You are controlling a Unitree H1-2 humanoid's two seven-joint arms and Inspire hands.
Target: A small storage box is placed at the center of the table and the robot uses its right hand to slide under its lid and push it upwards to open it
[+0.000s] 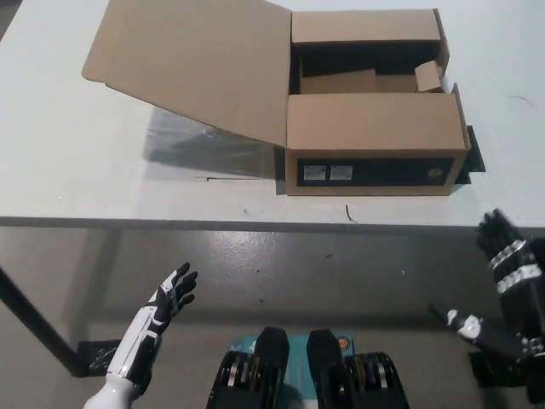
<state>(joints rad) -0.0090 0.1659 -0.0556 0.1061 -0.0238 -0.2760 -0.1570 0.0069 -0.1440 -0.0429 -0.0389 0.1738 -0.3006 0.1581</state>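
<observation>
Cardboard makes up the box (pixel 375 141), which sits on the white worktop (pixel 102 187) a little right of the middle, close to the near edge. Its lid (pixel 192 64) is already swung open to the left, hinged along the left side of the box, and it slopes up and away so that it casts a grey shadow on the worktop below it. A narrower flap (pixel 373 123) covers the front part of the opening, and behind it the dark inside of the box shows, with a folded piece of cardboard (pixel 341 81) lying in it and a small bent tab (pixel 428 77) at the right. The front wall of the box carries a black band with two small white labels (pixel 328 173) near its left end. A short dark mark (pixel 349 213) lies on the worktop just in front of the box.

The right hand (pixel 511 281) is down at the lower right, below the worktop edge and well apart from the box, holding nothing, its black fingers (pixel 498 234) spread and pointing upward. The left hand (pixel 170 298) rests at the lower left over the grey floor (pixel 298 273), also empty, with its fingers held apart.
</observation>
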